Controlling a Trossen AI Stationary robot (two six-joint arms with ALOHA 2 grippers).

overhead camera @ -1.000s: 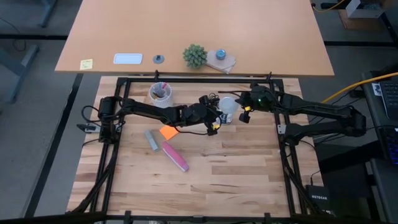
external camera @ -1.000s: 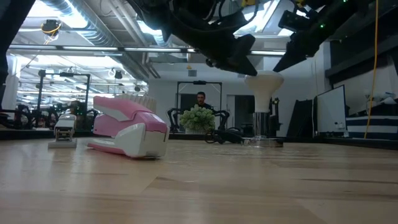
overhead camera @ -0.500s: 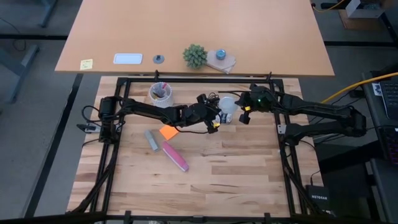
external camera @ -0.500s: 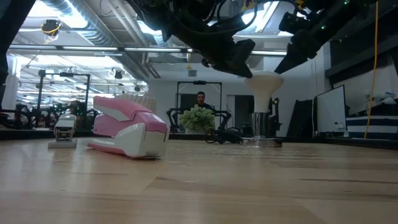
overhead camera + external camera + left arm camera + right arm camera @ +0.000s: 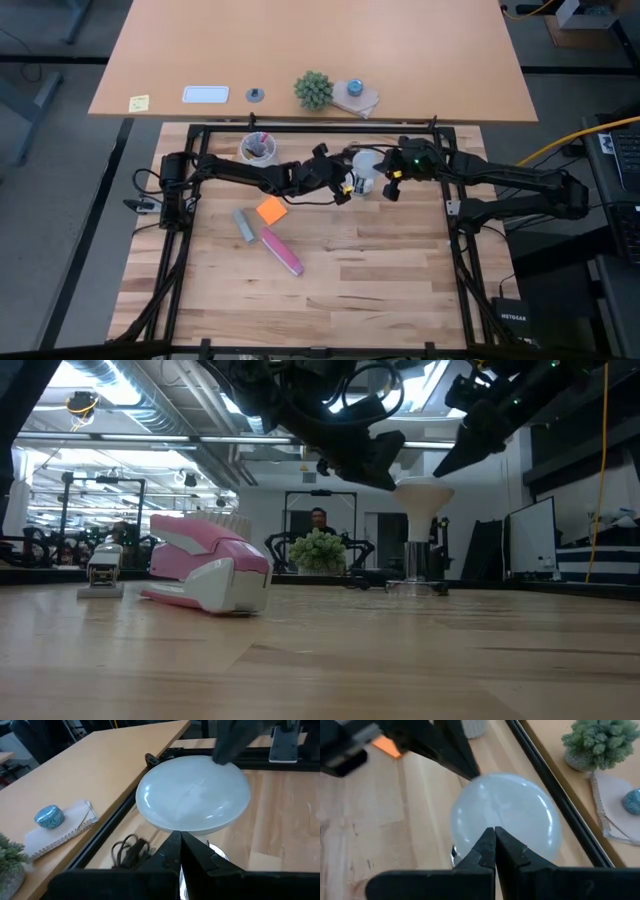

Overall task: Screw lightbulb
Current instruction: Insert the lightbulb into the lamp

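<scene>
- A white cup (image 5: 258,149) with pens stands at the table's back left; an orange pad (image 5: 270,211) and a pink stapler (image 5: 282,251) lie nearer the front.
- The left gripper (image 5: 343,186), fingers pressed together and holding nothing, sits just beside the lightbulb (image 5: 366,166).
- The lightbulb stands upright on its socket, mid-table near the back rail.
- The right gripper (image 5: 392,182), also pinched closed and empty, sits just beside the bulb's other side.

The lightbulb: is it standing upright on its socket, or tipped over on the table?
Upright. In the low view the lightbulb stands round top up, its neck running straight down to the metal socket on the table.
</scene>
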